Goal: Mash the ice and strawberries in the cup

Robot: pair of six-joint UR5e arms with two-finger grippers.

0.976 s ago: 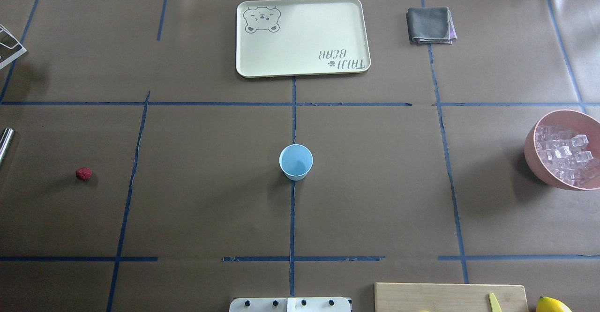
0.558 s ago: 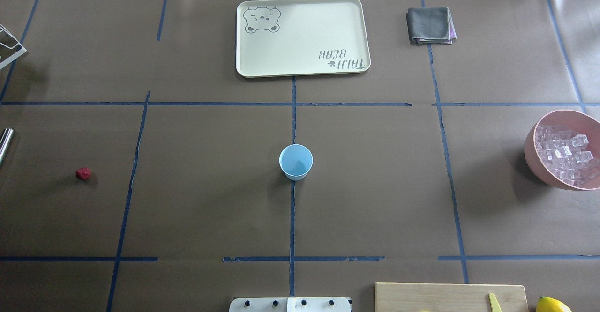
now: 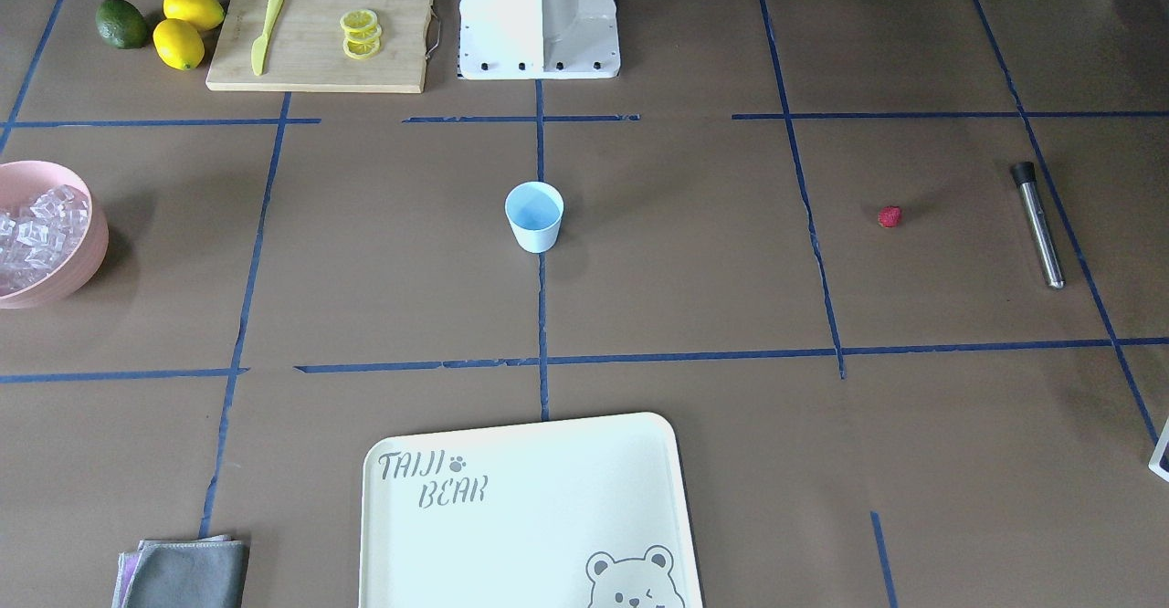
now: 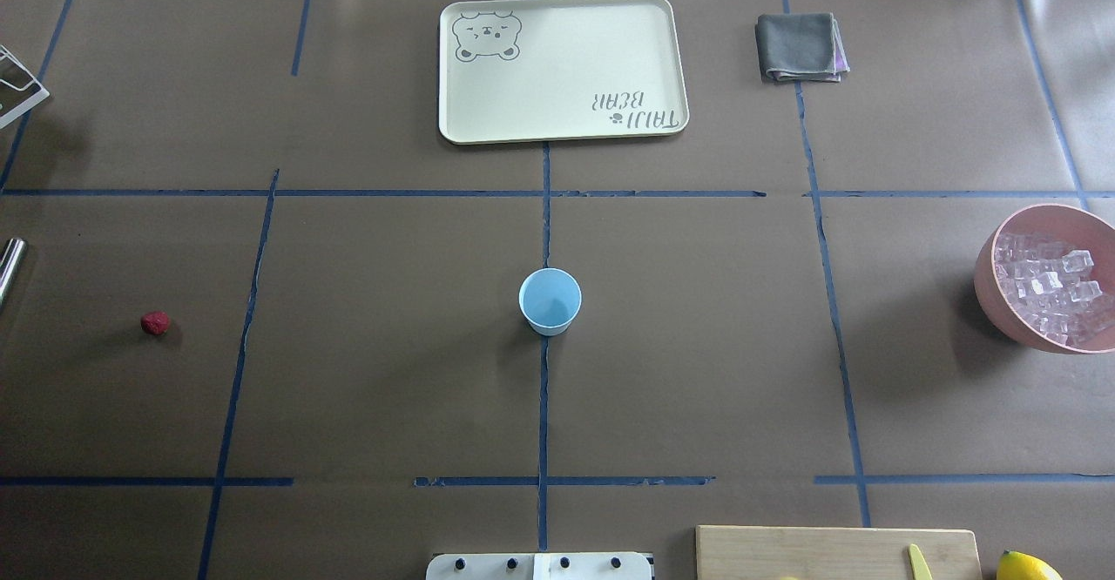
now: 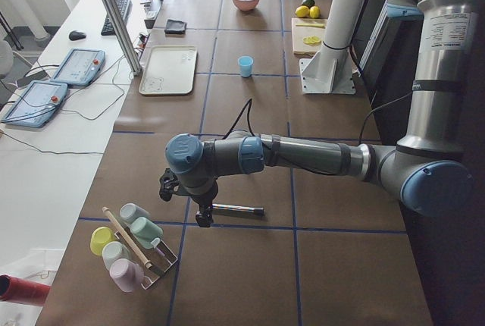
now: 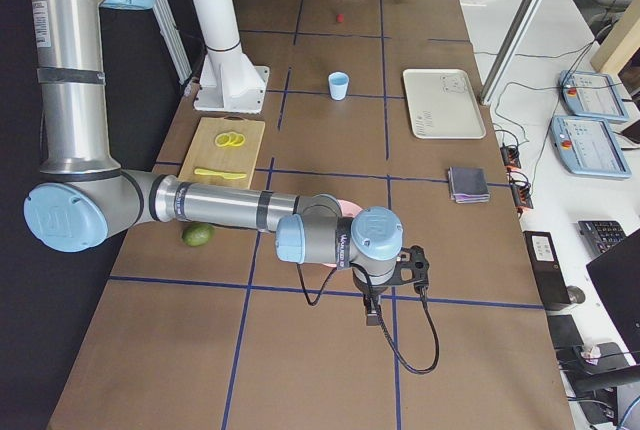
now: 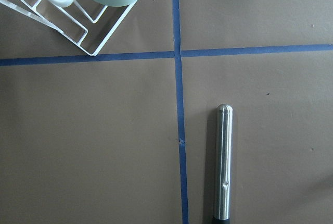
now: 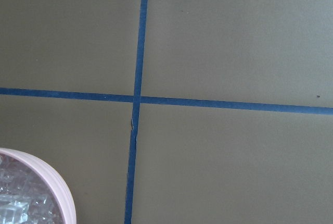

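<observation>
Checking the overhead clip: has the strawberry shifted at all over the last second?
No. In the overhead view the strawberry lies at the same spot as in both earlier pictures, at the same gap to the left of the slanted blue tape line.

Cup alone at middle of bench, bare paper all round: open from above and both flanks. Strawberry on robot's left, likewise in open; muddler lies near, outboard of it. Pink bowl at right edge, tray far side, both well apart from cup.
</observation>
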